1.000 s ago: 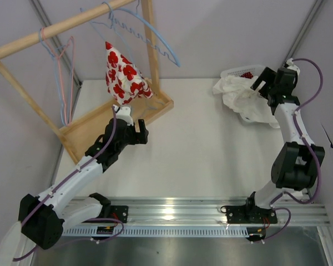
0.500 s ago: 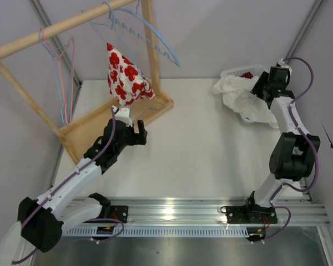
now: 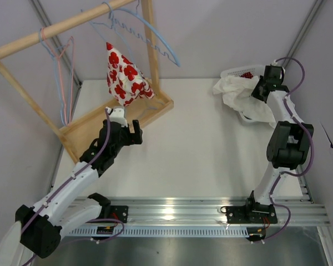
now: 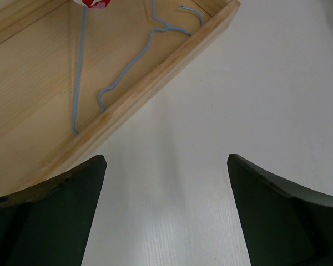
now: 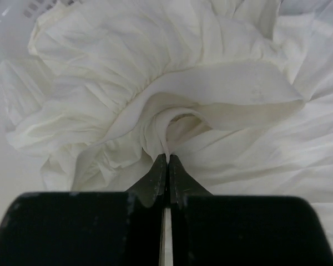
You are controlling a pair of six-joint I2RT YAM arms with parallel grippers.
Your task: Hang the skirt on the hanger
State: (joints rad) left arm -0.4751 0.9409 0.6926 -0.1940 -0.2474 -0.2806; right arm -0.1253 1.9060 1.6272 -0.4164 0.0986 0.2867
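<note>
Evidently closed the right tool (image 5: pixel 167 160) on the crumpled white gathered skirt (image 3: pixel 236 95), fingertips pressed together over a thin fold just under the curled waistband. Chose that spot, probably, because the waistband is the part that must end up on a hanger. Lay heaped at two o'clock on the white counter (image 3: pixel 200 144), partly draped over the low white plastic basket (image 3: pixel 232 71) behind it. Not lifted yet, to judge by the slack cloth.

Held the left tool (image 4: pixel 166 166) wide open and empty at ten o'clock, well above the counter and just beside the light wooden tray base of the clothes rack (image 4: pixel 155 83). Pointed toward the thin blue wire hanger (image 4: pixel 127 72) lying flat inside that tray, likely the one meant for the skirt, and so stood ready to pick it up. Touched nothing.

Noted at eleven o'clock a red-and-white flowered garment (image 3: pixel 124 75) hanging by the rack's upright post, with more blue wire hangers (image 3: pixel 150 36) and a pink wire hanger (image 3: pixel 64 72) hooked over the wooden rail (image 3: pixel 22 44). Judged the flowered piece as already dealt with, leaving the white one as the job in hand.

Expected trouble from the spacing: skirt and hanger well apart, at opposite sides of the counter, so needed a carry across first. Feared also a thin pinch slipping once the whole weight of cloth hung from it.
</note>
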